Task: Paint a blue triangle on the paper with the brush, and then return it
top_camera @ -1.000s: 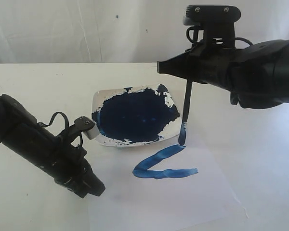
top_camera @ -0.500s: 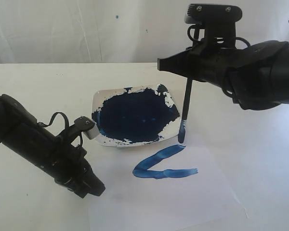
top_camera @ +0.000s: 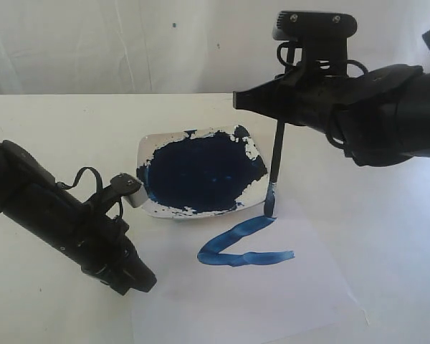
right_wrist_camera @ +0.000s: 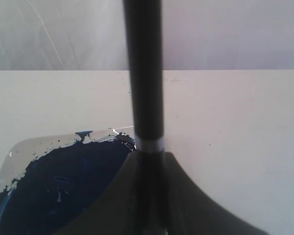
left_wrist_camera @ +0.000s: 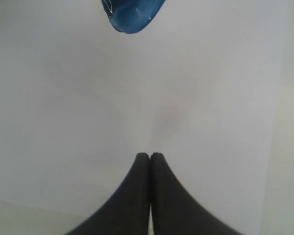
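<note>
My right gripper (top_camera: 279,118) is shut on the brush (top_camera: 276,165), which hangs nearly upright with its handle between the fingers (right_wrist_camera: 149,156). The paint-darkened tip (top_camera: 269,209) sits at the upper end of the blue paint on the paper (top_camera: 272,294). That paint (top_camera: 236,247) is two joined bright-blue strokes forming an open angle, not a closed triangle. My left gripper (top_camera: 132,279) rests low at the paper's left edge, shut with nothing in it (left_wrist_camera: 150,155).
A white dish (top_camera: 147,147) holding a dark navy paint pool (top_camera: 197,172) stands just behind the paper, close to the brush; its rim (right_wrist_camera: 19,149) shows in the right wrist view. A blue paint patch (left_wrist_camera: 132,14) shows ahead of my left gripper.
The brush and right gripper have shifted very slightly left, the tip staying by the upper stroke end. The strokes and the left arm are unchanged.
</note>
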You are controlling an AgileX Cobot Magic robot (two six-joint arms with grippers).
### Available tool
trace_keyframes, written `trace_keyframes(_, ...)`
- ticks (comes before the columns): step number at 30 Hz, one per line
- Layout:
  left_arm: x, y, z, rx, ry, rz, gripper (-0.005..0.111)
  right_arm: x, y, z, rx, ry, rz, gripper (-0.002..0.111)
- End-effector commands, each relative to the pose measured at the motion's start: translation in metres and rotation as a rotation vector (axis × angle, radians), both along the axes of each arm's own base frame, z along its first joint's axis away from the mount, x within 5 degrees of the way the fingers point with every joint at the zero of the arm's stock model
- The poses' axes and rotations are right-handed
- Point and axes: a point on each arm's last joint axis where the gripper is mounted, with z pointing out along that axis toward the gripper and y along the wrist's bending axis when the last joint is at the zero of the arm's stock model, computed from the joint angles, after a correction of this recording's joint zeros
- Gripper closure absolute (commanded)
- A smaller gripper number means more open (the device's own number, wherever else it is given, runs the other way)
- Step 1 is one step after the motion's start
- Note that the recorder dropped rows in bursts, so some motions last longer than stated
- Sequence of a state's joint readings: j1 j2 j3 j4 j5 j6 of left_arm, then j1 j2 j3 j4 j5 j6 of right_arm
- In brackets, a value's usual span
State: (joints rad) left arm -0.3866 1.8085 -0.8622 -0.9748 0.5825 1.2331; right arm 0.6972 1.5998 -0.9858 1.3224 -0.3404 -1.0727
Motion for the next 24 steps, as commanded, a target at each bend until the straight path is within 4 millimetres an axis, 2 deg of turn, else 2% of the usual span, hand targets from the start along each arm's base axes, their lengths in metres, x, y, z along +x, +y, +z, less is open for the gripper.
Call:
trace_keyframes(1, -0.002, 0.000, 0.001, -0.015, 0.015, 0.002, 0.107, 0.001, 0.001, -0.002, -0.007, 0.001, 0.005, 0.108)
trace_keyframes(19, -0.002, 0.000, 0.002, -0.016, 0.018, 0.000, 0.107, -0.003, 0.002, -0.007, 0.000, 0.075, 0.017, 0.108)
trace_keyframes(24, -0.002, 0.000, 0.002, -0.016, 0.018, 0.000, 0.107, -0.009, -0.004, -0.006, -0.008, 0.070, 0.013, 0.108)
